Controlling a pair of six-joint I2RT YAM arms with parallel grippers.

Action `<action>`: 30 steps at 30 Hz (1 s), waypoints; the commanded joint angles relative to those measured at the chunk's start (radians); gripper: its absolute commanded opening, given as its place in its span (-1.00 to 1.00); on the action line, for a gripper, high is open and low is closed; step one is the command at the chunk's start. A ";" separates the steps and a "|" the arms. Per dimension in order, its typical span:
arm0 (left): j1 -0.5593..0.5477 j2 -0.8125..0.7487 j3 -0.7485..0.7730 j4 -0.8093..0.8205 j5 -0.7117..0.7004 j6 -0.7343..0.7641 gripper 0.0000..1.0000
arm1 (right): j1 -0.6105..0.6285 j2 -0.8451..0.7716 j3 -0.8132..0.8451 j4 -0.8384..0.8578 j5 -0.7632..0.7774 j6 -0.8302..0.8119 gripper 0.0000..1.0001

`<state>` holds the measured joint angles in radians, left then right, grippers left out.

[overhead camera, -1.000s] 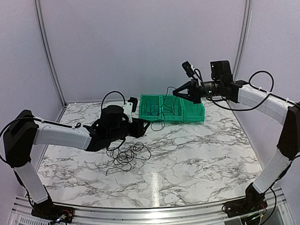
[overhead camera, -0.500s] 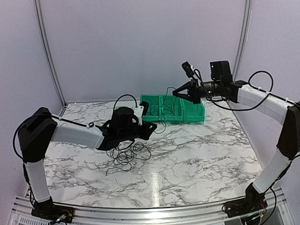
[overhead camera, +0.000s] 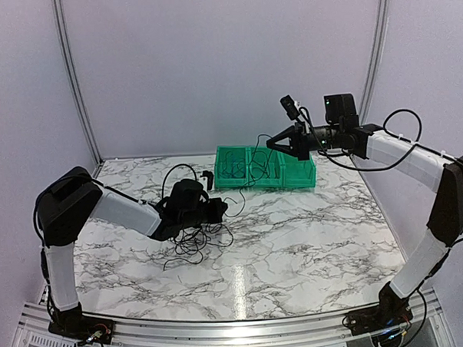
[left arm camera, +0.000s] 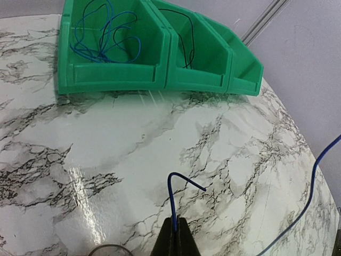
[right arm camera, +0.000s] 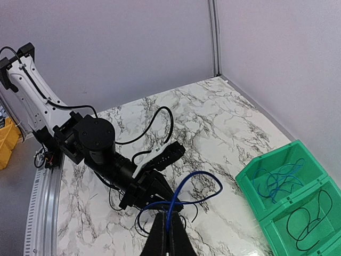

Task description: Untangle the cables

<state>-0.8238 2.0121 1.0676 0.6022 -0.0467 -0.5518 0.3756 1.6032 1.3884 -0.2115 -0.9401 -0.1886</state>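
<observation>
The left gripper pinches a blue cable, low over the counter's left half beside the black tangle. The right gripper pinches it too (the same one, I think) above the far edge. The step seems to be taking hold of it with the left gripper; next calls for opening that gripper again.

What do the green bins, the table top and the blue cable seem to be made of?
The green bins look like moulded plastic, slightly glossy: even colour, thin stiff walls. The table top looks like polished marble or a marble-print laminate, I cannot tell which: grey veins on white, bright glare. The blue cable is probably wire in smooth plastic insulation: thin, with soft bends.
</observation>
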 commanded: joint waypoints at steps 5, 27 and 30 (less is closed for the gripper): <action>-0.003 0.033 -0.073 0.030 0.007 0.002 -1.00 | 0.002 -0.024 0.052 -0.036 0.002 -0.023 -1.00; -0.002 -0.044 -0.089 0.033 0.044 0.084 -0.49 | -0.010 -0.046 0.084 -0.055 0.038 -0.025 -1.00; -0.003 -0.149 -0.099 0.033 0.031 0.123 -0.06 | -0.010 -0.027 0.107 -0.064 0.080 -0.033 -1.00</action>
<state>-0.8238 2.0117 0.9737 0.6193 -0.0147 -0.4965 0.3714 1.5799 1.4284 -0.2783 -0.9146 -0.2115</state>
